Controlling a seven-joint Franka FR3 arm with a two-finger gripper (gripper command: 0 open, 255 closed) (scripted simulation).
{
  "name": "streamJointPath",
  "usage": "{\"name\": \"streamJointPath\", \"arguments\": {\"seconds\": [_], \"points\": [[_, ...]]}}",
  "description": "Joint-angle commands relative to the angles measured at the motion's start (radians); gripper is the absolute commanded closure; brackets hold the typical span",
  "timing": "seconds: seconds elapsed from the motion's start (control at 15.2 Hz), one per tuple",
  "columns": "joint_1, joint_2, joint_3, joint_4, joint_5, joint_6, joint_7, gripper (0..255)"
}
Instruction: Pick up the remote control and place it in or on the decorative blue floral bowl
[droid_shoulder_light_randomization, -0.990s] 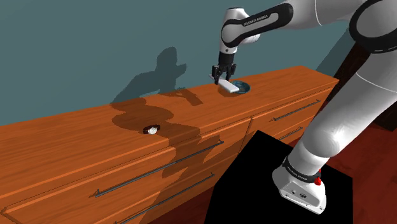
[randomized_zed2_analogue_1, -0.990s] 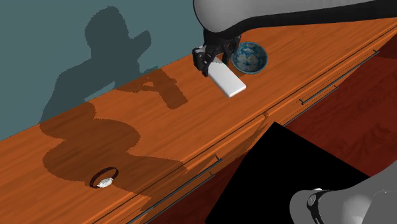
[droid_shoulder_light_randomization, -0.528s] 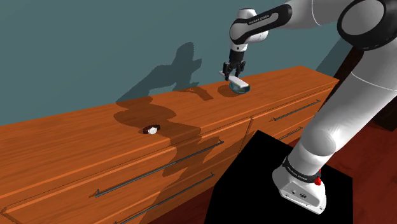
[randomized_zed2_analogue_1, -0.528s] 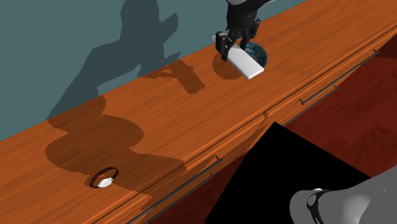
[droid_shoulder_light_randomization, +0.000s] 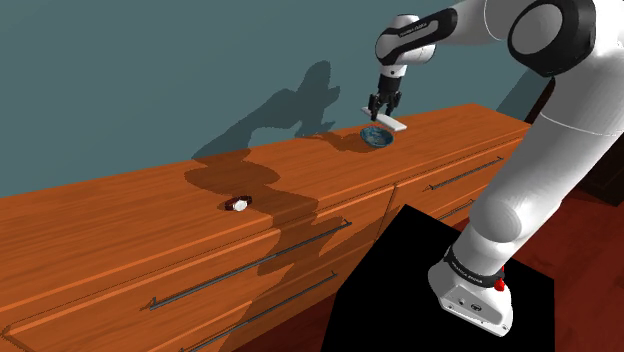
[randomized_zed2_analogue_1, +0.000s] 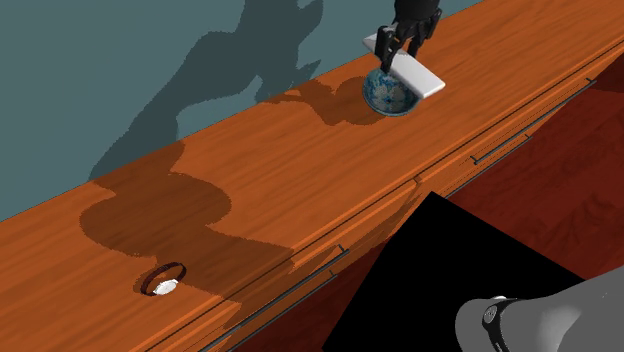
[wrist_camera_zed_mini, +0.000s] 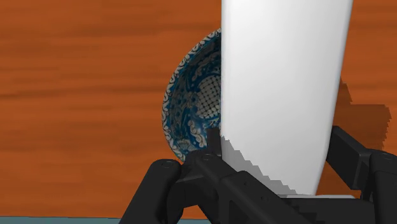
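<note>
A plain white, flat remote control hangs in the air, clasped at one end by my black gripper, which is shut on it. The blue-and-white patterned bowl stands on the wooden dresser top just below. In the second exterior view the remote overlaps the bowl's far rim. In the wrist view the remote covers about half of the bowl, and the bowl's inside shows beside it.
A small dark band with a white face lies far down the dresser top from the bowl. A teal wall runs behind the dresser. Drawer fronts with long bar handles face the black stand.
The gripper has carried the remote toward the shoulder view's right and farther back, from beside the bowl to above its far side. Bowl and band have stayed put.
</note>
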Motion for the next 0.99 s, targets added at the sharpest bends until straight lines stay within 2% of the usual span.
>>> {"name": "streamJointPath", "arguments": {"seconds": [0.0,0.79,0.92], "points": [[-0.007,0.013,-0.006,0.007,0.004,0.007,-0.017,255],[-0.010,0.080,-0.006,-0.091,0.024,0.169,-0.030,255],[-0.010,0.080,-0.006,-0.091,0.024,0.169,-0.030,255]]}}
